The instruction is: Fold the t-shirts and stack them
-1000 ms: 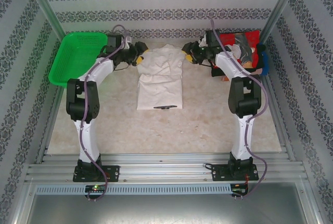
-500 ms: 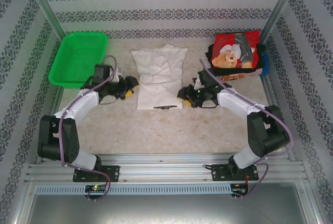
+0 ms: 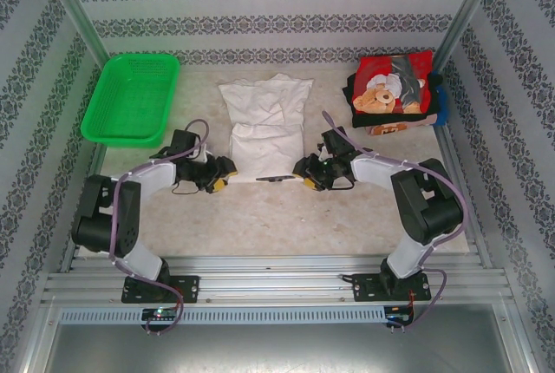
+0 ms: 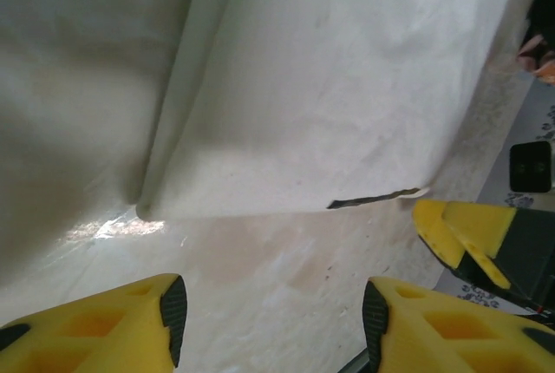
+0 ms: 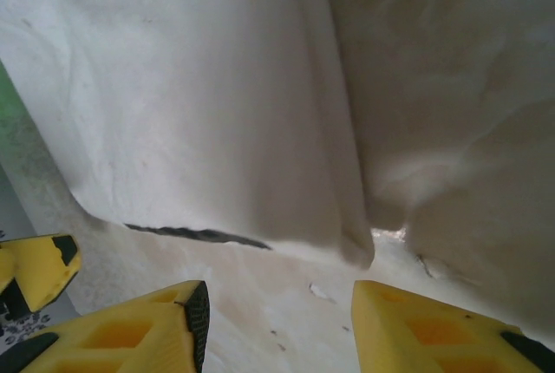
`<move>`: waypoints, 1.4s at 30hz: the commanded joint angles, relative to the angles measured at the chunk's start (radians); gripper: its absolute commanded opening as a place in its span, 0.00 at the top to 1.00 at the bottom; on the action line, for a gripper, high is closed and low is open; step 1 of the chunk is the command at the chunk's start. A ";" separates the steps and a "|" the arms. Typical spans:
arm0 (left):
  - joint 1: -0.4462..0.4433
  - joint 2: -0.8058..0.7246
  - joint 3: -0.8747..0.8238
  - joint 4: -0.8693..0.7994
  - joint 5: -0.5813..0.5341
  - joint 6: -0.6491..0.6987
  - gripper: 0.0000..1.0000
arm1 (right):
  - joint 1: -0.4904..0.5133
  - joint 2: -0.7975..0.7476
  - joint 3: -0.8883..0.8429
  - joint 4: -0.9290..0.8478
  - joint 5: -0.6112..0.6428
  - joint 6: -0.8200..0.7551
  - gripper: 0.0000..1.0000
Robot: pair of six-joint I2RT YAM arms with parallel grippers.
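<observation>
The white t-shirt (image 3: 265,127) lies flat mid-table, its sleeves folded in and its hem toward me. My left gripper (image 3: 225,171) sits low on the table at the hem's left corner, and my right gripper (image 3: 303,170) is at the hem's right corner. In the left wrist view the gripper (image 4: 273,321) is open over bare table, just short of the white shirt's hem (image 4: 303,104). In the right wrist view the gripper (image 5: 277,321) is also open, with the shirt's edge (image 5: 199,104) just ahead. A stack of folded t-shirts, the red teddy-bear shirt (image 3: 392,88) on top, sits at the back right.
A green mesh basket (image 3: 132,95) stands at the back left. Patterned walls close in the table on three sides, and an aluminium rail (image 3: 277,269) runs along the near edge. Bare tabletop (image 3: 277,217) lies between the shirt's hem and the arm bases.
Both arms have pulled back from the shirt's far end to its near hem and dropped low. The left jaws have narrowed a little.
</observation>
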 commanded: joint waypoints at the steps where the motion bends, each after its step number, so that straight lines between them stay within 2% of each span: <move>1: -0.019 0.030 0.008 0.036 -0.015 -0.009 0.45 | 0.011 0.023 0.019 0.029 0.016 0.012 0.51; 11: -0.028 0.088 0.008 0.061 -0.064 -0.027 0.49 | 0.014 0.090 0.049 0.036 0.022 0.019 0.54; 18: -0.038 0.133 0.054 0.132 -0.101 -0.050 0.57 | 0.017 0.144 0.102 0.043 0.040 0.028 0.69; 20: -0.043 0.147 0.073 0.140 -0.110 -0.053 0.62 | 0.017 0.157 0.118 0.036 0.044 0.028 0.74; 22: -0.047 0.164 0.088 0.137 -0.116 -0.056 0.69 | 0.018 0.170 0.133 0.030 0.038 0.027 0.84; 25: -0.050 0.163 0.096 0.147 -0.128 -0.064 0.84 | 0.025 0.159 0.135 0.018 0.044 0.027 0.95; 27: -0.051 0.154 0.108 0.134 -0.120 -0.059 0.97 | 0.028 0.145 0.127 0.004 0.047 0.025 0.99; 28: -0.052 0.140 0.107 0.117 -0.114 -0.054 1.00 | 0.029 0.133 0.123 -0.010 0.047 0.024 1.00; 35: -0.068 -0.058 -0.041 0.039 -0.113 -0.019 1.00 | 0.068 -0.033 0.023 -0.089 0.070 0.043 1.00; 42: -0.147 -0.379 -0.316 0.016 -0.151 -0.148 1.00 | 0.231 -0.297 -0.150 -0.158 0.165 0.186 1.00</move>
